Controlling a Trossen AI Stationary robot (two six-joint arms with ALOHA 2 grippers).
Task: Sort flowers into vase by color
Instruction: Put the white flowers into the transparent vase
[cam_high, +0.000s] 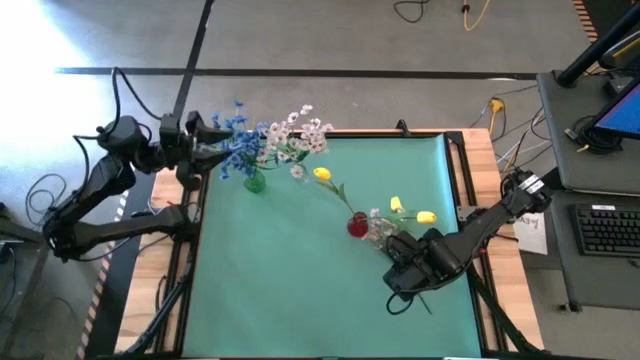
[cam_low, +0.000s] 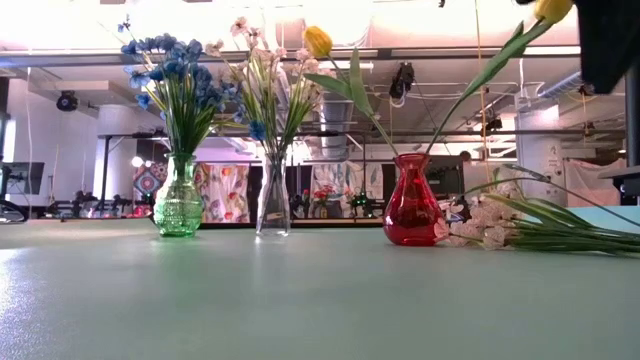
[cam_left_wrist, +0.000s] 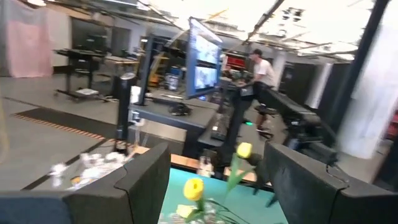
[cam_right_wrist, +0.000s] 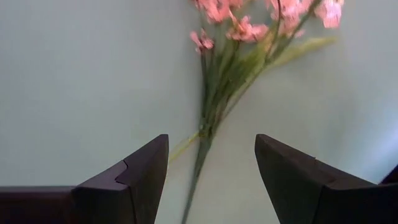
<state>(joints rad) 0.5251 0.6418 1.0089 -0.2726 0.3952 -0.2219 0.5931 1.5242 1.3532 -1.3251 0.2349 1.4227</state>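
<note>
Green tabletop (cam_high: 300, 280) lies under the right hand (cam_right_wrist: 211, 177), spread empty above a pink-white spray (cam_right_wrist: 249, 37)

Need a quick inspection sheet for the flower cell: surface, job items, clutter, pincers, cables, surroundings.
Surface: green mat, bare at the front.
Job's things: green vase holds blue flowers; clear vase pale sprays; red vase yellow tulips; pink spray lies loose.
Clutter: nothing seen.
Grippers: left pincer open, by the blue flowers; right pincer open over the loose spray.
Cables: loops on floor.
Surroundings: person at workstations.
</note>
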